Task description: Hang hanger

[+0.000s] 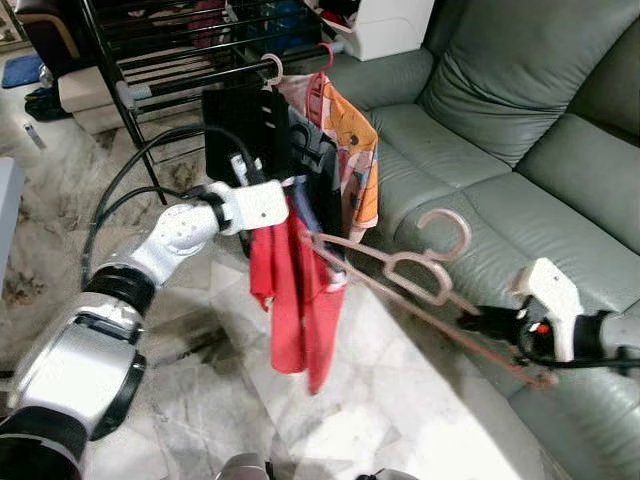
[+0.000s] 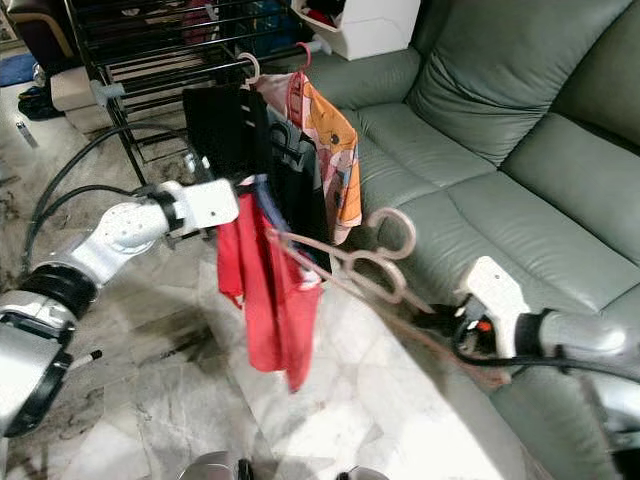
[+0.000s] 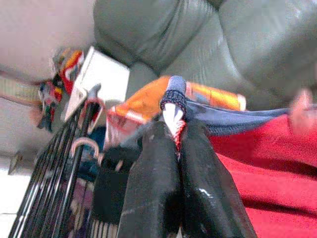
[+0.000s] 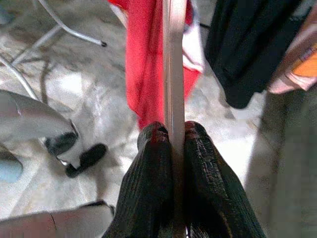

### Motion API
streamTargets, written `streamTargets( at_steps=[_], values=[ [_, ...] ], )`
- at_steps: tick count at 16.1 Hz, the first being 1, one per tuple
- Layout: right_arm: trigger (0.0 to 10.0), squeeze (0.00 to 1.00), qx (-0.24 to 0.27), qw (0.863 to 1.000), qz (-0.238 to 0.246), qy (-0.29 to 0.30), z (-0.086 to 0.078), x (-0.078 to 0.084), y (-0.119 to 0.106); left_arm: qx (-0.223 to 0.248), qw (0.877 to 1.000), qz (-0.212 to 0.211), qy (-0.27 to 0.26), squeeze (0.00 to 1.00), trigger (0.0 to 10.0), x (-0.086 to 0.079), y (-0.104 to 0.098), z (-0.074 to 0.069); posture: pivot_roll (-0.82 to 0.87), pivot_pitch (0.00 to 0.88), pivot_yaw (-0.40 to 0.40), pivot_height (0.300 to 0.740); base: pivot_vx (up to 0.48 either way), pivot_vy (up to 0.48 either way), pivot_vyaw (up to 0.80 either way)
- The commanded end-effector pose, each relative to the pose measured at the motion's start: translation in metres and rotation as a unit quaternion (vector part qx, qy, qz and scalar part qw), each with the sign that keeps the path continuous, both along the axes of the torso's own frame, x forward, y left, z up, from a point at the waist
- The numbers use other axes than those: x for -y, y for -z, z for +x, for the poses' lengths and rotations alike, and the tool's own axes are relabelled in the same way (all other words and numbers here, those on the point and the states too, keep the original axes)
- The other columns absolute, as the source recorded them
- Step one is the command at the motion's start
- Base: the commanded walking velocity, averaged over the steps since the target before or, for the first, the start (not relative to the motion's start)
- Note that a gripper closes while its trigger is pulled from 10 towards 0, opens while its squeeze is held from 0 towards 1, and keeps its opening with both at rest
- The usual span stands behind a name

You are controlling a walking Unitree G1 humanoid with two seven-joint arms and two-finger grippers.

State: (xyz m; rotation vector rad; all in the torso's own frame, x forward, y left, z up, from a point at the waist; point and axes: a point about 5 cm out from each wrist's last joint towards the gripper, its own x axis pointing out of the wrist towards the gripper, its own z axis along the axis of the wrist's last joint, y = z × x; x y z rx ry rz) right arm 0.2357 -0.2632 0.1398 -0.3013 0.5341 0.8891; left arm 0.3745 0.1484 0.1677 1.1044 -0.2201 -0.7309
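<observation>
A pink hanger (image 1: pixel 400 268) lies slanted in the air before the sofa, with its hook (image 1: pixel 452 230) pointing up. One end of the hanger is in front of a red shirt (image 1: pixel 300 300) that droops toward the floor. My right gripper (image 1: pixel 468 320) is shut on the hanger's upper arm, and the right wrist view shows the arm pinched between its fingertips (image 4: pixel 172 131). My left gripper (image 1: pixel 290 192) is shut on the shirt's collar (image 3: pixel 173 106), holding it up beside the garments on the black drying rack (image 1: pixel 180 70).
A black garment (image 1: pixel 245 125) and an orange-and-pink one (image 1: pixel 350 150) hang from hangers on the rack's front rail. A grey-green sofa (image 1: pixel 520 150) runs along the right side. Black cables (image 1: pixel 120 190) trail over the marble floor (image 1: pixel 360 400). A white box (image 1: pixel 385 25) stands behind the sofa's arm.
</observation>
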Motion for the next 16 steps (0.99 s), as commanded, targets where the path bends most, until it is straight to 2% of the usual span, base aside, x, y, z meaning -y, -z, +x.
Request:
streamTargets(
  at_steps=[1,4,7,8,11,14,16],
  values=[
    [10.0,0.0,0.01,1.0,0.002,-0.009,0.002,0.002,-0.008,0.016,1.0,0.011,-0.006,0.0,10.0,-0.002,-0.008,0.004,-0.05,0.0,0.015,0.74,0.0,0.0,0.0],
    [10.0,0.0,0.008,1.0,0.003,-0.021,-0.001,0.003,-0.013,0.008,1.0,0.013,-0.018,0.0,10.0,-0.007,-0.001,0.003,-0.05,0.0,0.015,0.74,0.0,0.0,0.0],
    [10.0,0.0,0.008,1.0,-0.003,-0.02,-0.001,0.003,-0.008,0.011,1.0,-0.002,-0.005,0.0,10.0,-0.001,-0.002,0.002,-0.05,0.0,0.014,0.74,0.0,0.0,0.0],
    [10.0,0.0,0.007,1.0,-0.01,-0.023,0.0,0.001,-0.003,0.012,0.999,-0.027,0.021,0.0,10.0,0.008,-0.006,0.0,-0.05,0.0,0.012,0.74,0.0,0.0,0.0],
    [10.0,0.0,0.008,1.0,-0.015,-0.024,0.002,0.001,-0.001,-0.004,0.998,-0.047,0.051,0.0,10.0,0.014,-0.008,-0.004,-0.05,0.0,0.011,0.74,0.0,0.0,0.0],
    [10.0,0.0,0.023,0.999,-0.029,-0.018,0.005,0.007,-0.006,-0.013,0.998,-0.039,0.054,0.0,10.0,0.013,-0.002,-0.006,-0.05,0.0,0.013,0.74,0.0,0.0,0.0],
    [10.0,0.0,0.031,0.998,-0.051,-0.024,0.004,0.01,-0.012,-0.015,0.999,-0.021,0.027,0.0,10.0,0.006,0.005,-0.004,-0.06,0.0,0.017,0.74,0.0,0.0,0.0]
  ],
)
